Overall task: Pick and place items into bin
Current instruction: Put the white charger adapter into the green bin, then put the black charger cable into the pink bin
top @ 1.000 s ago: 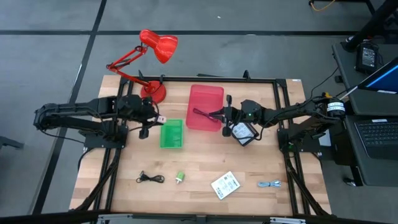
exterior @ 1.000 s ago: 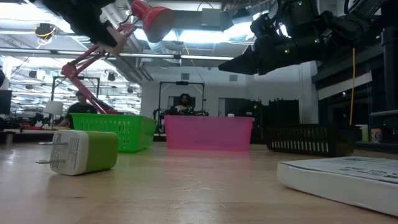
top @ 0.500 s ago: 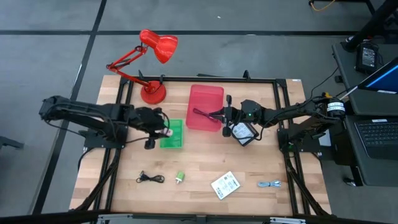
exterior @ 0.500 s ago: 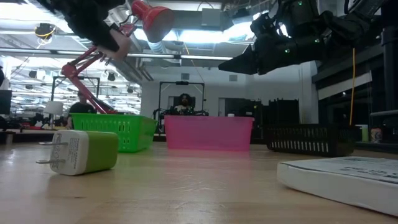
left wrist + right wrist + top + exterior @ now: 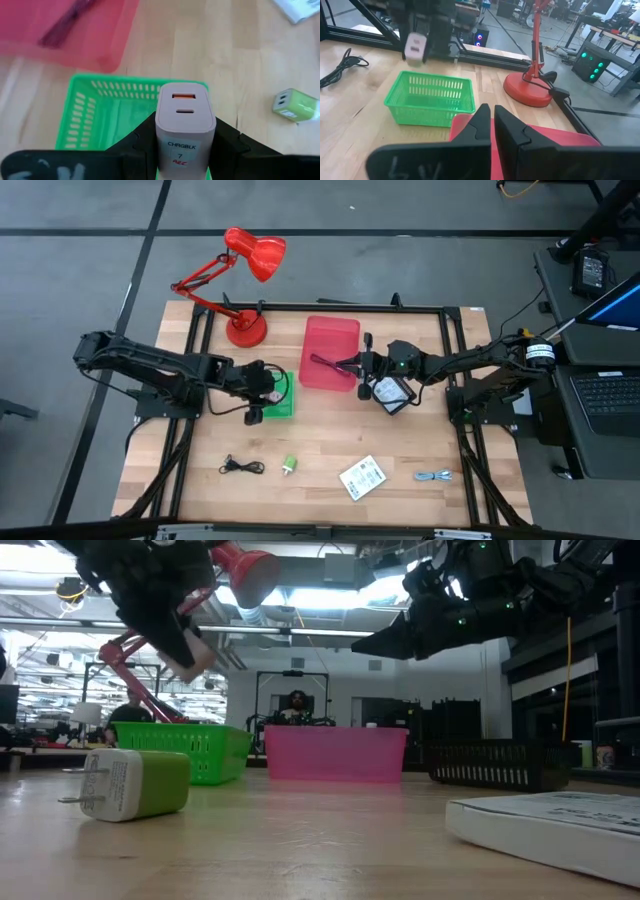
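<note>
My left gripper (image 5: 262, 386) is shut on a white charger block (image 5: 186, 125) and hangs above the green bin (image 5: 277, 396). My right gripper (image 5: 357, 365) is shut with nothing in it, and waits above the right rim of the pink bin (image 5: 330, 340). A maroon cable (image 5: 324, 363) lies in that bin. A black cable (image 5: 241, 466), a green charger (image 5: 290, 464), a white packet (image 5: 362, 477) and a blue-grey cable (image 5: 434, 476) lie flat near the table's near edge. A second white packet (image 5: 390, 393) lies in a black bin under the right arm. My left gripper pinches the white charger block (image 5: 186, 150) between its two fingers, one on each side face. The port end (image 5: 183, 100) sticks out past the fingertips. The fingers come slanting down from the table's left. The block is lifted clear above the green bin (image 5: 100, 115).
The red desk lamp (image 5: 247, 328) stands on its base at the far edge, left of the pink bin. The black bin (image 5: 498, 777) sits right of the pink bin (image 5: 335, 753). Bare wood lies between the bins and the loose things along the near edge.
My left gripper has moved toward the table's right and a little down, from beside the green bin to above it. It has carried the white charger block along and stayed shut on it.
</note>
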Robot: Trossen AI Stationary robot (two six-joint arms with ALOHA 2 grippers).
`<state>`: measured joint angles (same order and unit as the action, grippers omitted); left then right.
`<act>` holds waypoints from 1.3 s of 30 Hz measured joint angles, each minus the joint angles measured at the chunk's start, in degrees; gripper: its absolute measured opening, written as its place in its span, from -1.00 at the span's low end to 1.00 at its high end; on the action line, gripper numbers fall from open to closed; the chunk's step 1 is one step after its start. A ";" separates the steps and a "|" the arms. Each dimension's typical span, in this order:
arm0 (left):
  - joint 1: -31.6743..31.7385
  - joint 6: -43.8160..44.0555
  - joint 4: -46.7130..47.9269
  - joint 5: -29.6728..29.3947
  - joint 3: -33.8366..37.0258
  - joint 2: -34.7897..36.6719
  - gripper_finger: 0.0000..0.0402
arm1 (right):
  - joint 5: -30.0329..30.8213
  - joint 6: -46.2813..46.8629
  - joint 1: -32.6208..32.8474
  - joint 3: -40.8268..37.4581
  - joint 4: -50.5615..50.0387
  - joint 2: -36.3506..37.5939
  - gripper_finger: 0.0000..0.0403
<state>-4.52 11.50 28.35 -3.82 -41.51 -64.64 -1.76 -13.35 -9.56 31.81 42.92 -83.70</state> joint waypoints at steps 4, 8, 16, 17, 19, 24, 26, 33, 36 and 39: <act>1.22 1.28 0.47 0.50 0.01 -3.46 -0.44 | 0.01 -0.24 0.00 -0.02 0.24 0.00 -0.96; 2.69 1.31 0.67 0.80 0.01 -6.09 -0.44 | 0.01 -0.45 0.00 -0.02 0.90 0.00 -0.96; 3.62 1.15 0.65 0.82 0.01 -8.38 -0.40 | 0.02 -0.54 0.00 -0.02 1.17 0.00 -0.96; 3.61 0.89 0.63 0.84 0.01 -8.37 -0.40 | 0.02 -0.59 0.00 -0.01 1.16 0.00 -0.96; 3.62 0.79 0.55 0.82 0.01 -8.35 -0.39 | 0.02 -0.61 0.00 -0.01 1.18 0.00 -0.96; 3.54 1.25 0.56 0.84 0.01 -8.35 -0.32 | 0.02 -0.64 0.00 -0.02 1.18 0.00 -0.96; 3.33 1.25 0.57 0.85 0.01 -8.35 -0.30 | 0.02 -0.65 0.00 -0.02 1.18 0.00 -0.96; 3.03 1.25 0.56 0.93 -0.01 -8.35 -0.24 | 0.02 -0.65 0.00 -0.02 1.18 0.00 -0.96; 3.03 1.25 0.56 0.93 0.00 -8.35 -0.22 | 0.02 -0.64 0.00 -0.02 1.18 0.00 -0.96; 3.03 0.63 0.54 2.43 -0.01 -8.35 -0.21 | 0.02 -0.64 0.00 -0.02 1.17 0.00 -0.96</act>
<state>-1.50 12.14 28.88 -1.40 -41.52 -72.99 -1.74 -13.99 -9.56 31.79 44.09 -83.70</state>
